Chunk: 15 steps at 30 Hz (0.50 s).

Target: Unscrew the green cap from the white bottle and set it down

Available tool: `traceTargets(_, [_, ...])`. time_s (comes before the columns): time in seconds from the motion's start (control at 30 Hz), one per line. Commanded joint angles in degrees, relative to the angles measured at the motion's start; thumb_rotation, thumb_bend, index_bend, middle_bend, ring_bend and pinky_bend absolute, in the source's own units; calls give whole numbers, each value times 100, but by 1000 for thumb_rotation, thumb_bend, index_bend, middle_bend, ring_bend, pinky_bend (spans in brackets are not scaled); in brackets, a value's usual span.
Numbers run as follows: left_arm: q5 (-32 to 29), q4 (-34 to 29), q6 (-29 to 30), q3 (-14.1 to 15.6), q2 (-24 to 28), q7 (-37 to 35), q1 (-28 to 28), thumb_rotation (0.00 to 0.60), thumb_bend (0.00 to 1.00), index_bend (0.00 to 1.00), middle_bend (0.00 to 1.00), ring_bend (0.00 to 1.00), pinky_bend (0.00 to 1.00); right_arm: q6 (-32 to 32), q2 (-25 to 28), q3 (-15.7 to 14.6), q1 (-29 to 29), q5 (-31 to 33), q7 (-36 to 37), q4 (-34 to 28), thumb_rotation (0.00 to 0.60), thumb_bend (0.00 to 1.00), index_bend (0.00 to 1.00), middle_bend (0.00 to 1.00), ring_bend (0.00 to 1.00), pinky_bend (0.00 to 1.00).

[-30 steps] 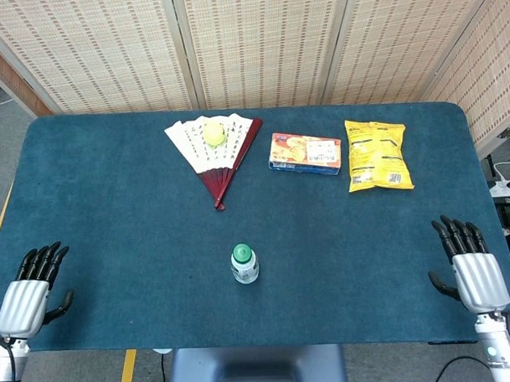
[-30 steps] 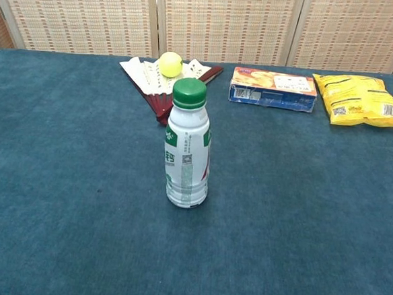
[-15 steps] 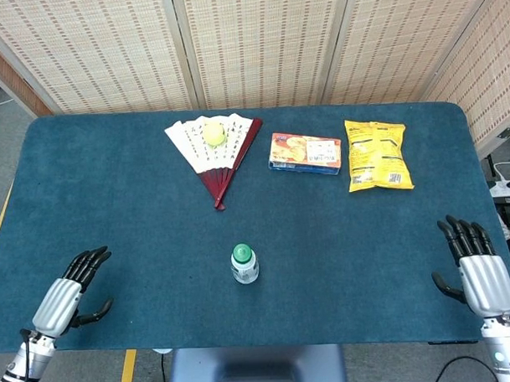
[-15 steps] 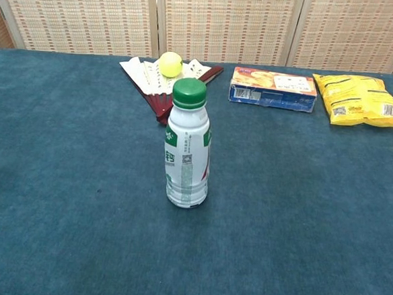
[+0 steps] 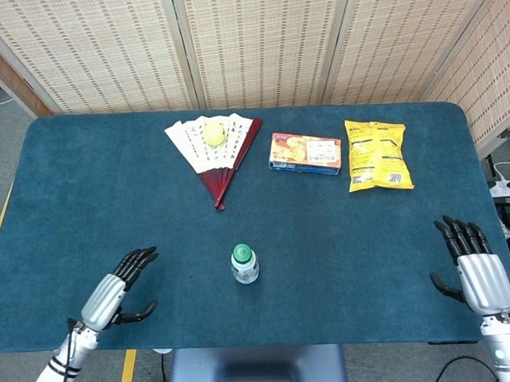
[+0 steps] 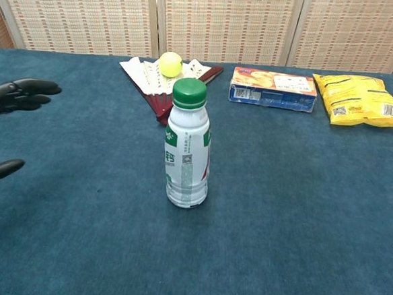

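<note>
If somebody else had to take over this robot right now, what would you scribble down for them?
Left hand: open, holding nothing, left of the white bottle and apart from it.
Right hand: open, holding nothing, at the table's right edge.
The bottle stands upright near the front middle of the table, with the green cap on it.
Done: nothing yet.
Left: grip the bottle, unscrew the cap, set it down.
</note>
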Motion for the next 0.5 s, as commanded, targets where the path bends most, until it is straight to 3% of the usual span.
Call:
traceTargets(0.03, [-107, 326, -567, -117, -895, -1628, -702, 600, 367, 0, 0, 0, 24, 1, 12, 3, -4, 8, 16, 3, 600, 175, 0, 0, 0, 0])
traceTargets(0.13, [-148, 347, -627, -135, -931, -1714, -757, 600, 367, 0, 0, 0, 24, -2, 17, 2, -4, 10, 27, 1, 600, 175, 0, 0, 0, 0])
traceTargets(0.23, [-350, 366, -1131, -210, -1130, -2280, -1100, 600, 364, 0, 0, 0, 24, -34, 23, 18, 5, 55, 51, 16, 600, 174, 0, 0, 0, 0])
traceTargets(0.5, [-377, 255, -1727, -128, -1166, -3332, -1691, 600, 346, 0, 0, 0, 24, -209, 60, 4, 69, 100, 170, 2, 600, 174, 0, 0, 0, 0])
